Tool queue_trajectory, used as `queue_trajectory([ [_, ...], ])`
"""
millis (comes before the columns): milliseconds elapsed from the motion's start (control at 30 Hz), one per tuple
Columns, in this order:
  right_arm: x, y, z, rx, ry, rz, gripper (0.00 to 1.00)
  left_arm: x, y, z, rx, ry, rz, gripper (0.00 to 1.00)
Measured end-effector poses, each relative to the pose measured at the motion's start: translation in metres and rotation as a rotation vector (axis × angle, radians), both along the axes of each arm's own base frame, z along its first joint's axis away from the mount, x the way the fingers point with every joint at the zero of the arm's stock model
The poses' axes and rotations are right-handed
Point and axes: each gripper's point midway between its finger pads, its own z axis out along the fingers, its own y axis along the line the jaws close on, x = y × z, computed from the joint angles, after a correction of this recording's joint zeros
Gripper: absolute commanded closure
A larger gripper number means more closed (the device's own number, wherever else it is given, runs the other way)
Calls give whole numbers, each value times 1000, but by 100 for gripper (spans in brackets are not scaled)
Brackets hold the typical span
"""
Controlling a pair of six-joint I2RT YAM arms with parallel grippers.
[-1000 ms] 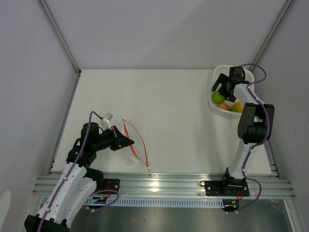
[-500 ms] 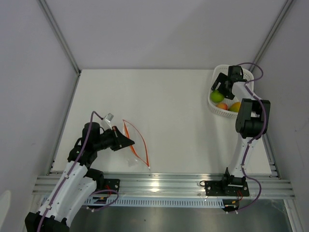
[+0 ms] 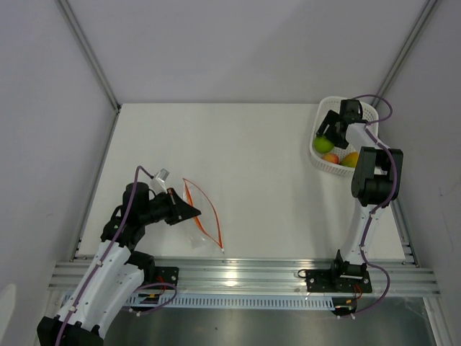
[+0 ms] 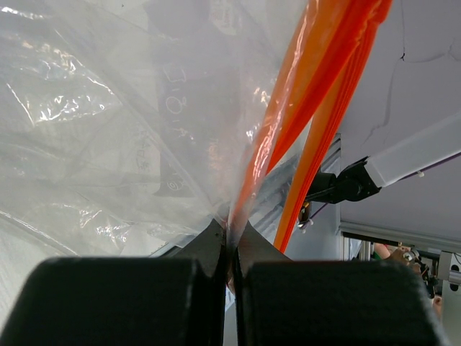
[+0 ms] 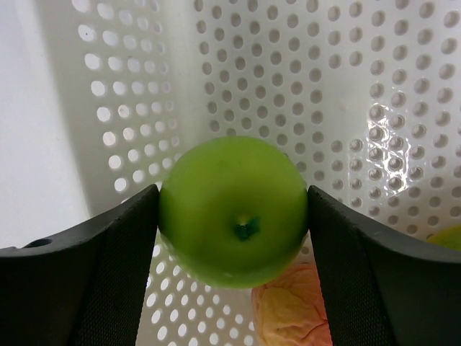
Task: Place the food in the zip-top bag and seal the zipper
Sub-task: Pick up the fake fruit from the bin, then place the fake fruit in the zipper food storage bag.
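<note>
My right gripper point(image 3: 326, 140) point(image 5: 234, 216) is shut on the lime-green ball point(image 5: 234, 213) point(image 3: 323, 144) and holds it inside the white basket. The smaller red-orange piece point(image 3: 331, 158) point(image 5: 292, 311) and the yellow-orange piece point(image 3: 351, 158) point(image 5: 450, 236) lie in the basket. My left gripper point(image 3: 193, 210) point(image 4: 230, 249) is shut on the mouth edge of the clear zip-top bag point(image 3: 204, 225) point(image 4: 108, 122), pinching it beside the red-orange zipper point(image 3: 193, 205) point(image 4: 317, 94). The bag's mouth stands open at the front left of the table.
The white perforated basket point(image 3: 317, 155) point(image 5: 374, 86) stands at the back right corner of the table. Grey walls close in the back and both sides. A metal rail point(image 3: 238, 272) runs along the near edge by the arm bases.
My right gripper has moved down a little and closed on the lime-green ball in the basket. The left arm and the bag have not moved.
</note>
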Motion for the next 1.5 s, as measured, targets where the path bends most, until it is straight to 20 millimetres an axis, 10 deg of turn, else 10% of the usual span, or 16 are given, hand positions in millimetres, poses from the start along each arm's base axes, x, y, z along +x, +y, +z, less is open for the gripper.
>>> queue_trajectory([
  [400,-3,-8,5,-17,-2,-27,94,-1,0,2,-3,-12,0,99],
  [867,-21,-26,111,37,-192,-95,100,1,0,-7,11,44,-2,99],
  [1000,-45,21,140,93,-239,6,100,6,-2,-3,17,63,-8,99],
  [1200,-105,163,173,196,-275,359,100,17,-6,10,17,63,-26,99],
  [1500,-281,347,216,365,-323,1025,100,18,-9,10,12,78,-45,99],
])
